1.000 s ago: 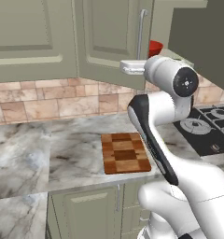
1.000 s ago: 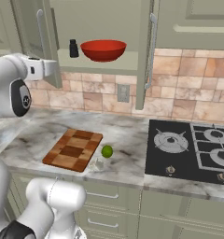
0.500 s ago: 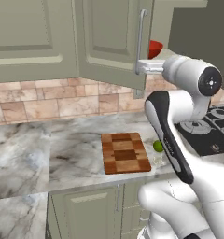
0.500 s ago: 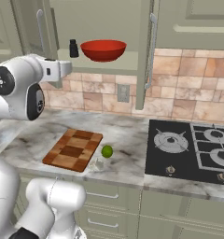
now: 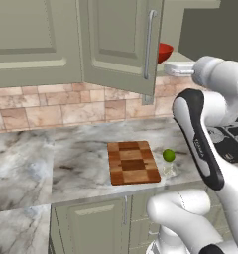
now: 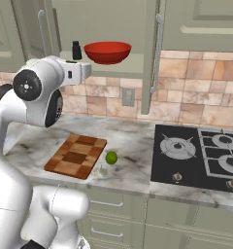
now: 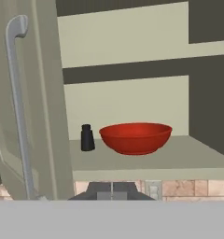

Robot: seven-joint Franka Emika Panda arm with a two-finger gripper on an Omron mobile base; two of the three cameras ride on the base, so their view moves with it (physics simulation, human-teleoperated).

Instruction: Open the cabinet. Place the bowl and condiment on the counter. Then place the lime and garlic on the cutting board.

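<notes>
The cabinet (image 6: pixel 108 19) stands open, its left door (image 7: pixel 34 102) swung out beside my hand. On its shelf sit the red bowl (image 7: pixel 136 137) (image 6: pixel 107 52) (image 5: pixel 164 51) and, just left of it, the black condiment bottle (image 7: pixel 87 138) (image 6: pixel 76 50). My gripper (image 7: pixel 111 189) (image 6: pixel 87 71) (image 5: pixel 169 68) hovers in front of the shelf and slightly below it, pointing in, fingertips together with nothing held. The chequered cutting board (image 5: pixel 133 162) (image 6: pixel 75 155) lies on the marble counter (image 5: pixel 66 158). The lime (image 5: pixel 168 155) (image 6: pixel 111 157) and the garlic (image 5: pixel 169 171) (image 6: pixel 103 170) rest on the counter at the board's right edge.
A black gas stove (image 6: pixel 201 155) is set into the counter to the right. The cabinet's right door with its bar handle (image 6: pixel 157 53) hangs open over the tiled backsplash, near a wall outlet (image 6: pixel 128 96). My own arm (image 6: pixel 36 92) rises over the counter's left part.
My hand has swung rightward from beside the left door to the front of the open shelf. Bowl, bottle, lime, garlic and board have not moved.
</notes>
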